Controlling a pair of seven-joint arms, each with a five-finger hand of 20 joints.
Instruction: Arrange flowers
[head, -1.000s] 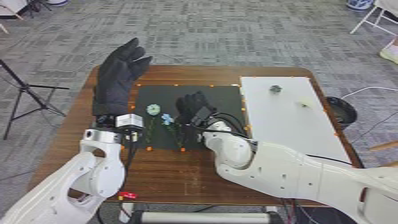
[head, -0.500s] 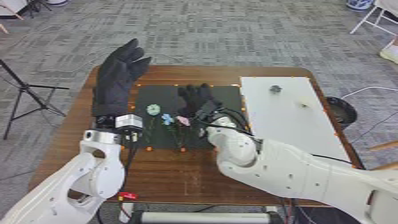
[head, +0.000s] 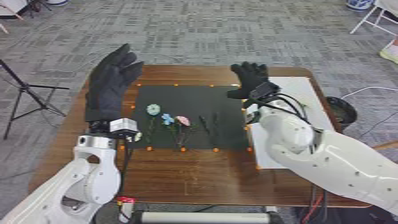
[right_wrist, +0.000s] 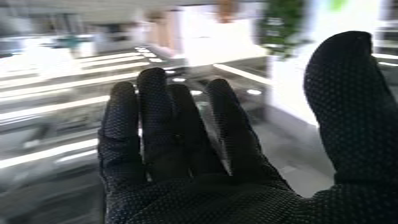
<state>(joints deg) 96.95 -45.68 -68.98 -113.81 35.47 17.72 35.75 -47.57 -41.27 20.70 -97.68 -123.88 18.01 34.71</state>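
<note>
Left robot hand (head: 110, 87), right robot hand (head: 251, 79) open; pink flower (head: 183, 121) perhaps touching blue flower (head: 167, 119).

1. Head view: mounted high, facing forward and down; takes in brown wooden bench (head: 173, 177), grey patterned carpet (head: 213, 40) beyond, right hand in black fabric glove (head: 252, 79).
2. Right wrist view: mounted on right wrist, very near right hand (right_wrist: 209, 202); looks past its fingers (right_wrist: 155, 120) into blurred, bright-lit room (right_wrist: 62, 135).
3. Overlap: right hand.
</note>
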